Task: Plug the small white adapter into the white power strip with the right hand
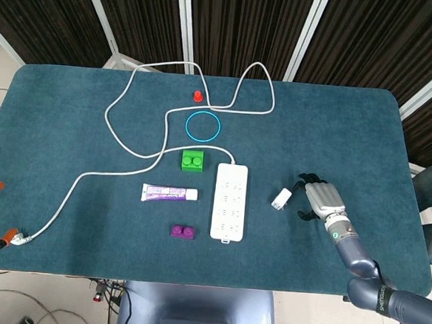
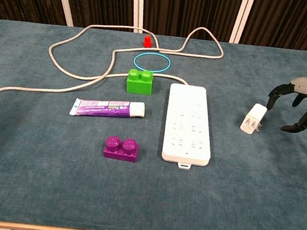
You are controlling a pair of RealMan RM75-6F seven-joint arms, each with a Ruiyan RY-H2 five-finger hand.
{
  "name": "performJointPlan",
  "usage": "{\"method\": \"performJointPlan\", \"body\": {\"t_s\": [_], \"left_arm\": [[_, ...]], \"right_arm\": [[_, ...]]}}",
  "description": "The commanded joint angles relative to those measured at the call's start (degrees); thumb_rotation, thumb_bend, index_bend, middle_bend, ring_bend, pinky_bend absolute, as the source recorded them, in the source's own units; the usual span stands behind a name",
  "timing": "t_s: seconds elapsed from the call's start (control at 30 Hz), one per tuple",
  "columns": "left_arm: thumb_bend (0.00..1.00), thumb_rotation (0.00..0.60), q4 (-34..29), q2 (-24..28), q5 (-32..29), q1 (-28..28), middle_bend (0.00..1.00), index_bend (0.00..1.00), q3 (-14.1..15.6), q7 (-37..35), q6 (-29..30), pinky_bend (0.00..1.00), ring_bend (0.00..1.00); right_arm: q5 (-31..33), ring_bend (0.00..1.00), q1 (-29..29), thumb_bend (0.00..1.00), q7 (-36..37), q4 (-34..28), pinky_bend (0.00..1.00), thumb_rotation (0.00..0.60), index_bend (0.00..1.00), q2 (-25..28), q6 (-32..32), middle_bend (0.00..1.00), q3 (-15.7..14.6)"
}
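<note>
The small white adapter lies on its side on the blue cloth, right of the white power strip, its prongs pointing toward the near edge. My right hand hovers low just right of the adapter, fingers spread and curved down, holding nothing. Its dark fingertips come close to the adapter without a clear touch. The strip lies flat with its sockets up, its grey cord looping away to the far left. My left hand shows only at the far left edge of the head view.
A green brick sits at the strip's far left corner, a toothpaste tube and a purple brick to its left. A blue ring and a small red cap lie farther back. The table's right edge is near my arm.
</note>
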Motion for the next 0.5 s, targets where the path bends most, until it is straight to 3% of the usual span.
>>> {"method": "performJointPlan", "body": {"t_s": [0.03, 0.5], "left_arm": [[0.17, 0.600, 0.0, 0.0, -0.1, 0.0, 0.00, 0.16, 0.0, 0.0, 0.0, 0.10, 0.00], [0.17, 0.600, 0.0, -0.1, -0.3, -0.2, 0.00, 0.16, 0.0, 0.1, -0.4, 0.10, 0.00]], "right_arm": [[-0.5, 0.09, -0.1, 0.35, 0.3, -0.2, 0.22, 0.600, 0.33, 0.0, 0.0, 0.13, 0.0], [-2.4, 0.09, -0.5, 0.35, 2.0, -2.1, 0.22, 0.600, 0.34, 0.2, 0.3, 0.13, 0.6]]}}
